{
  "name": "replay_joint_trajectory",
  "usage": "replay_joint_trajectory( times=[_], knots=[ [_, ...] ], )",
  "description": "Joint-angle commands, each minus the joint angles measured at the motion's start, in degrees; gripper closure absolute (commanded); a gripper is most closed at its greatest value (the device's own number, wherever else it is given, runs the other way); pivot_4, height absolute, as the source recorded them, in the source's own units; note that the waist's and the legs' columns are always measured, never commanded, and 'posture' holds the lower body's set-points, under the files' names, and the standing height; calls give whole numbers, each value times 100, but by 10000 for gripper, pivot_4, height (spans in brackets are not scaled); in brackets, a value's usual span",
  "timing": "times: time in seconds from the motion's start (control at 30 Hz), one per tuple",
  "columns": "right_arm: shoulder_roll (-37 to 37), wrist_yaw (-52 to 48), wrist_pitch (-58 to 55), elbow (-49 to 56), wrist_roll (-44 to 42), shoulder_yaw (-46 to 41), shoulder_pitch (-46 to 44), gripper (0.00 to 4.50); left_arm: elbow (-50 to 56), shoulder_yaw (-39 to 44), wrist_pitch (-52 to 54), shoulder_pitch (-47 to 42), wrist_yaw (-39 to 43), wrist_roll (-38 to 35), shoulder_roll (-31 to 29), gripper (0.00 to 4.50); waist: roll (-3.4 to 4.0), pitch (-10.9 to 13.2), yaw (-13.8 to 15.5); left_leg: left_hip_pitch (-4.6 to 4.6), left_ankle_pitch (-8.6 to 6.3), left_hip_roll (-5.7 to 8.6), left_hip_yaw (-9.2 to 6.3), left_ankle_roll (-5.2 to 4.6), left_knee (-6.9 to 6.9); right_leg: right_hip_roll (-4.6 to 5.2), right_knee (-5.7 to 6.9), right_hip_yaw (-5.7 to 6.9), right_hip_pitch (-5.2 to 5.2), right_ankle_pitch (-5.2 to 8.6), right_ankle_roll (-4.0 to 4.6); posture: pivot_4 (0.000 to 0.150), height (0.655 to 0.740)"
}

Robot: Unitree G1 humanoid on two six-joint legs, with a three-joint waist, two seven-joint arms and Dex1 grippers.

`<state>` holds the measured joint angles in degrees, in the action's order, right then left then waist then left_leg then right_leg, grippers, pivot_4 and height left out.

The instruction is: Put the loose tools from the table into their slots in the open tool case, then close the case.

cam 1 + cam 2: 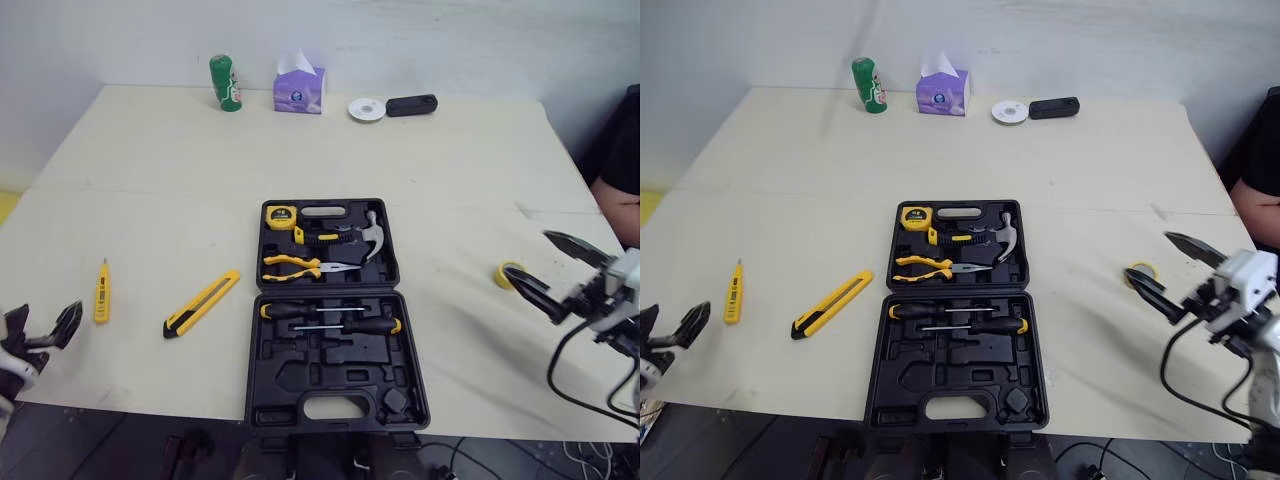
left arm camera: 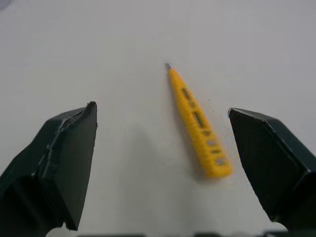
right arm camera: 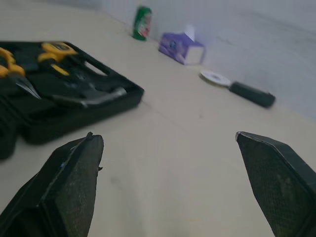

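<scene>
Hovering with fingers spread, the left tool (image 2: 162, 108) faces the yellow tester pen (image 2: 197, 123), which lies on the counter (image 1: 150, 180) at the tool case's (image 1: 330, 352) 9 o'clock. Probably light, stiff, slick plastic; pinch mid-barrel. The right tool (image 1: 533, 255) is spread too, empty.

No legible text; markings on green can (image 1: 226, 82), tissue box (image 1: 299, 90), yellow tester (image 2: 197, 121) unreadable.
</scene>
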<state>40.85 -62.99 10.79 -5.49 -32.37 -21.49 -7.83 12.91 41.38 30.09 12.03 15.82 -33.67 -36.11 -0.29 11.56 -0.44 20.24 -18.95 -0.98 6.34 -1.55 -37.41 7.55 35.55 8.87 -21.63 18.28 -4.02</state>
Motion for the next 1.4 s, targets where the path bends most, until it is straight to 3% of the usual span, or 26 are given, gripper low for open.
replay_joint_trajectory(
  times=[0.03, 0.33, 0.53, 1.23, 1.33, 1.4],
  knots=[
    [-180, -155, -275, 767, -260, 422, -90, 618, 633, -20, 1158, -257, -957, 5, -27, 0, 1, 0, 41, -1, 2, 0, -2, 2, 4, -1, 0, 1, -1, 0, 1, 1500, 7400],
    [-394, -347, -1042, 1814, -506, 1415, -986, 618, 1045, -82, 3548, -1531, -2405, 115, 158, 0, -4, 0, 59, 12, 17, 5, -8, -30, 0, -4, 2, 6, -2, -2, -4, 1500, 7400],
    [-542, -281, -1565, 2243, -673, 1786, -1442, 618, 783, -327, 4261, -2127, -2499, 417, 35, 0, -8, -1, 61, 15, 18, 5, -17, -26, 3, -7, 7, 13, -3, -2, -4, 1500, 7400],
    [-657, -140, -1662, 2336, -334, 1850, -1366, 618, 363, -557, 4919, -2671, -2252, 1315, 390, 0, -15, 0, 114, 17, 26, 8, -21, -19, -2, -7, 6, 15, -3, -2, -4, 1500, 7400],
    [-654, -103, -1701, 2377, -332, 1848, -1370, 0, 264, -534, 4829, -2579, -2170, 1396, 414, 8325, -15, 0, 108, 16, 26, 8, -20, -18, 0, -7, 7, 14, -3, -2, -3, 1500, 7400],
    [-648, -77, -1729, 2409, -336, 1849, -1369, 0, 202, -536, 4759, -2511, -2136, 1434, 440, 17065, -15, 0, 95, 15, 26, 8, -19, -18, 2, -7, 7, 14, -3, -2, -3, 1500, 7400]
  ],
)
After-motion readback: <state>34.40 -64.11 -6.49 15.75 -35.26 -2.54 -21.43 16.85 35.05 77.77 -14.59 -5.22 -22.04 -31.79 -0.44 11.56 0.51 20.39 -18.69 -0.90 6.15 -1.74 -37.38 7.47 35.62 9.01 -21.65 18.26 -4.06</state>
